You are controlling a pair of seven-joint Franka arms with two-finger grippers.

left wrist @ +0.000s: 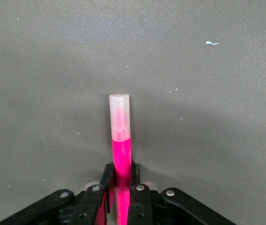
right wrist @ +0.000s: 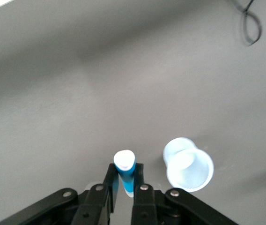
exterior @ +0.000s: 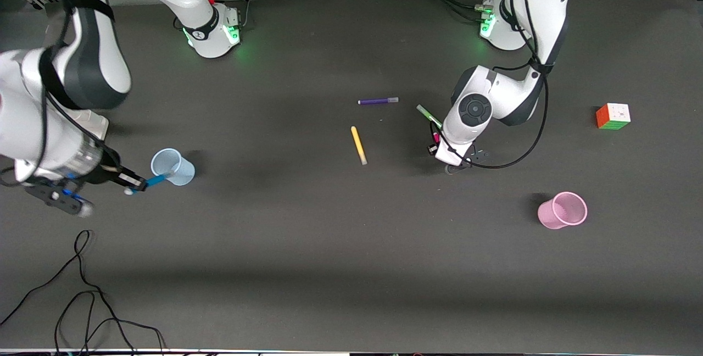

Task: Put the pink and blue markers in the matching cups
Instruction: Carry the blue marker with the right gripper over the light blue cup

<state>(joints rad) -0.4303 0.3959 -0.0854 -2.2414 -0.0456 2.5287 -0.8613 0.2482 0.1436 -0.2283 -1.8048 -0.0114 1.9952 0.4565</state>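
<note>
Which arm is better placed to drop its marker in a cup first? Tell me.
Right. The right gripper grips the bright blue marker high over the table, with the pale blue ribbed plastic cup in view below. The left gripper grips the hot pink marker low over the table, well apart from the light pink ribbed cup.

A robotics lab — two white arms point(exterior: 494, 98) bolted along one edge of a dark bench point(exterior: 307, 257), loose cables point(exterior: 82, 290) trailing near a corner.

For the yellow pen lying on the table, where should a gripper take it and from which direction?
Probably at mid-barrel, coming straight down from above. The yellow pen lies flat on the table, slim and straight, with bare surface along both long sides, so fingers set across its length should close on it cleanly.
</note>
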